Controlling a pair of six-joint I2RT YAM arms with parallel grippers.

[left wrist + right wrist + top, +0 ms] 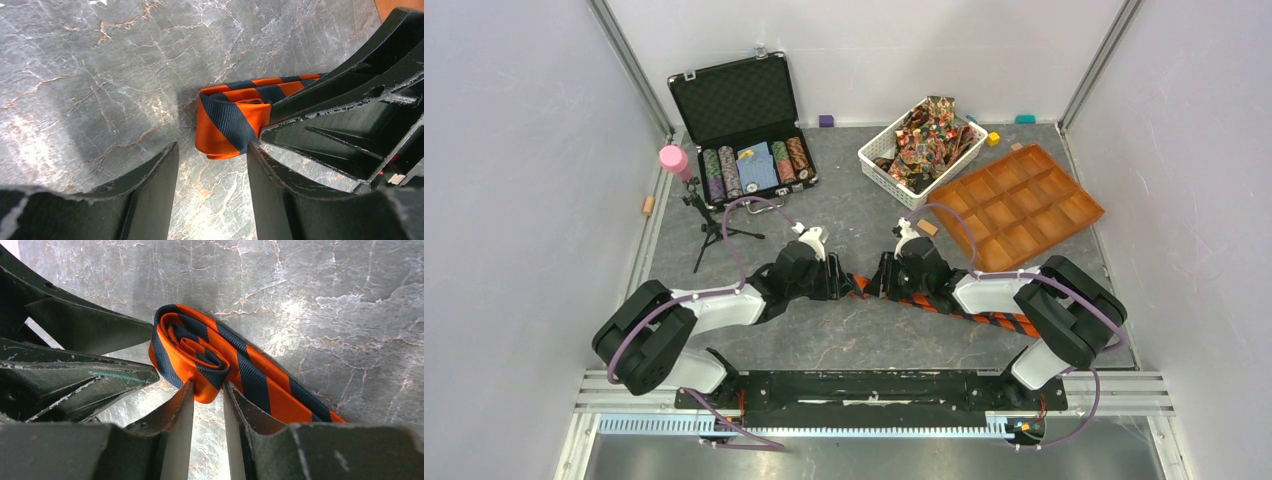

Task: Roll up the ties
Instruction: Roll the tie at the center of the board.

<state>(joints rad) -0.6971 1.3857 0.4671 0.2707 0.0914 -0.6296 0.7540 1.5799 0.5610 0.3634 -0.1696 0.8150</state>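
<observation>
striped tie [984, 316] at center of top view, long axis running to lower right, rolled end between 2 arms. right gripper [208, 387] narrow, pinching roll. left gripper [212, 150] wide, roll just ahead.

I count two arms on my rig, so two grippers: left gripper [212, 172] and right gripper [207, 390]. One striped tie [260, 380] is out on the table [854, 345]. One white basket [876, 160] holds patterned packets [929, 130], too jumbled for me to count. One orange tray [1092, 212]. One open chip case [734, 100], four rows of chips [720, 172] as far as I can tell. One tripod [709, 225]. Small blocks: one purple [826, 120], one yellow [993, 139], one teal [1024, 119].
</observation>
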